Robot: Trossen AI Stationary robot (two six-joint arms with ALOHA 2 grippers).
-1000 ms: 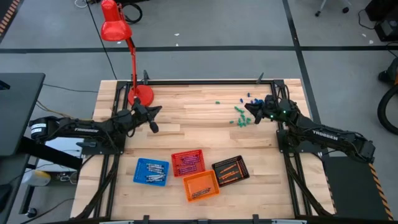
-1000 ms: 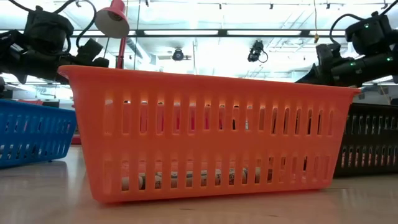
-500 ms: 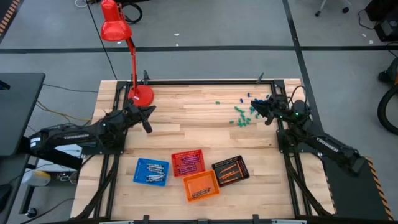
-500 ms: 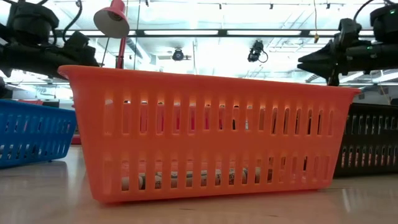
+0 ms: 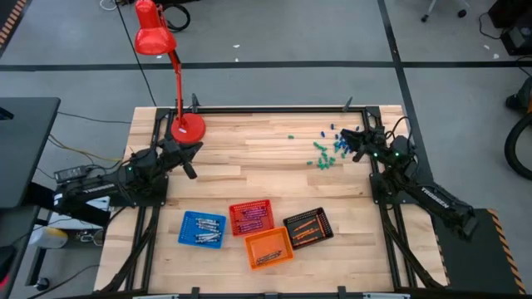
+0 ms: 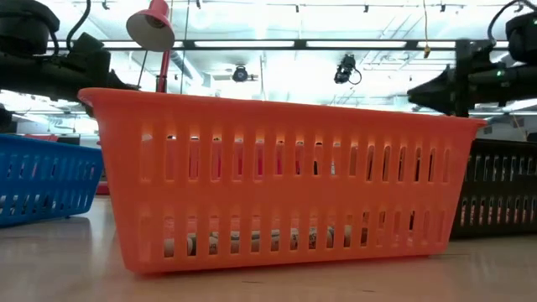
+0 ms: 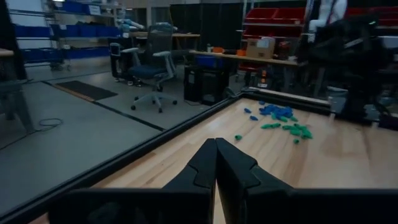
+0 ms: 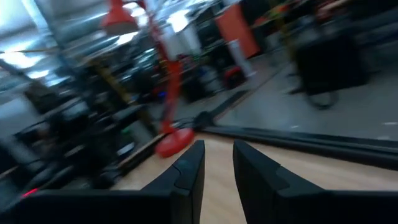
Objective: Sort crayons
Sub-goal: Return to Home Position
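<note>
Left tool (image 5: 188,166): fingers pressed together, nothing held, raised over left side of tabletop (image 5: 266,174), just beside red lamp base (image 5: 188,127).
Right tool (image 5: 344,143): fingers slightly apart, nothing between them, raised over far right of tabletop, next to scattered green and blue bits (image 5: 322,159).
Crayons (image 5: 202,232): lying in four bins near front edge: blue bin (image 5: 184,218), red bin (image 5: 232,208), orange bin (image 6: 277,126), black bin (image 6: 495,168).

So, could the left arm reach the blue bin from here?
Probably yes: the left pincer, shut and empty, hangs near the lamp base, with bare tabletop between it and the blue bin.
</note>
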